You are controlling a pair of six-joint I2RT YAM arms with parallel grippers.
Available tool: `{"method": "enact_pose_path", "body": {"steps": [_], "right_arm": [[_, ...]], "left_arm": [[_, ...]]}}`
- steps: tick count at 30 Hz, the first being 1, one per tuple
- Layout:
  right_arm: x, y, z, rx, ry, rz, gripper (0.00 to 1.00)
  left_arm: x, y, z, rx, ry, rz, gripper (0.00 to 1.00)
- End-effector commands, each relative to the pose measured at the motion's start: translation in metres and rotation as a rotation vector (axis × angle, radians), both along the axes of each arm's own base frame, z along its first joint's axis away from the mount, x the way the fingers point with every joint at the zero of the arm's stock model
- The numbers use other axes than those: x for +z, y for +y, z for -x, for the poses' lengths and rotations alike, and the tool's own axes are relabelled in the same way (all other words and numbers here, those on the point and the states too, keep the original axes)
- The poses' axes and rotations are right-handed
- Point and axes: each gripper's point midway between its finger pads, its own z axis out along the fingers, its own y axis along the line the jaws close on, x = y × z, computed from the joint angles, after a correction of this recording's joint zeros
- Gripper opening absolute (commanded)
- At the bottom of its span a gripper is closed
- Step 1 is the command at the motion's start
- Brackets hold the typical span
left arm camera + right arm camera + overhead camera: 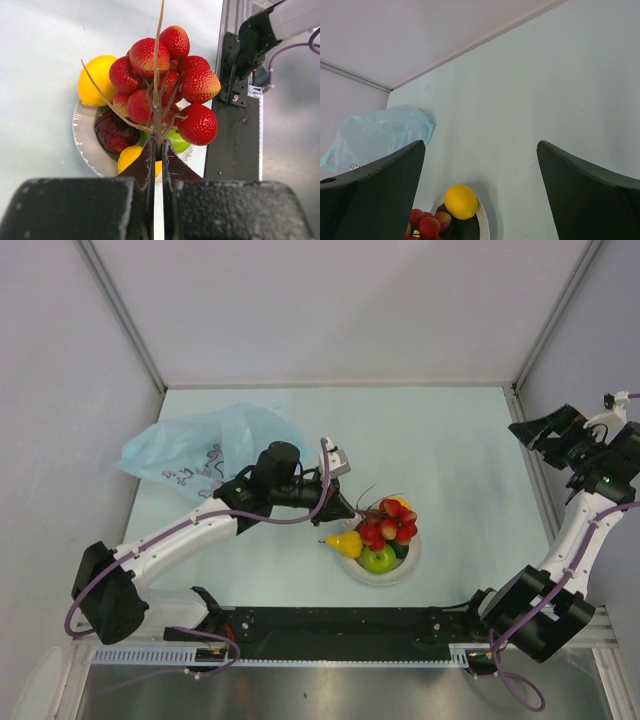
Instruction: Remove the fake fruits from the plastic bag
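Observation:
My left gripper (159,150) is shut on the brown stem of the bunch of red strawberries (165,75) and holds it over the white plate (82,135). On the plate lie a lemon (95,80), a dark maroon fruit (114,132), a green apple (176,139) and another yellow fruit (131,156). In the top view the bunch (390,523) hangs at the tip of my left gripper (352,508). The light-blue plastic bag (195,450) lies crumpled at the far left, behind the left arm. My right gripper (545,435) is open, empty and raised at the far right.
The right wrist view looks down on the bag (375,135), the lemon (461,201) and the plate's rim (484,225). Grey walls enclose the table on three sides. A black rail (350,625) runs along the near edge.

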Motion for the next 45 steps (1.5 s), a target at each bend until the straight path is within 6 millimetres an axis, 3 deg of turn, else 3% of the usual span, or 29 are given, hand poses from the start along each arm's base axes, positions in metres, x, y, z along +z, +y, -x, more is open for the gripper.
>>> {"method": "enact_pose_path", "body": {"steps": [1,5,10,19,25,36,45], "right_arm": [[0.008,0.003,0.005,-0.006,-0.028,0.017,1.00],[0.005,0.003,0.007,-0.011,-0.021,0.004,1.00],[0.004,0.003,0.007,-0.016,-0.026,-0.014,1.00],[0.003,-0.002,0.005,-0.028,-0.023,-0.033,1.00],[-0.001,-0.004,0.005,-0.034,-0.014,-0.038,1.00],[-0.008,-0.008,0.002,-0.041,-0.004,-0.054,1.00],[-0.010,-0.010,-0.001,-0.043,-0.003,-0.058,1.00]], "left_arm": [[0.011,-0.005,-0.005,-0.038,-0.142,0.071,0.00],[-0.006,0.002,-0.007,-0.005,-0.153,0.039,0.00],[-0.007,0.004,-0.012,0.043,-0.146,0.039,0.02],[-0.033,0.009,-0.015,0.055,-0.138,-0.009,0.06],[-0.041,0.009,-0.030,0.080,-0.158,-0.020,0.16],[-0.063,0.016,-0.037,0.088,-0.145,-0.066,0.40],[-0.062,0.014,-0.038,0.083,-0.143,-0.055,0.60]]}}
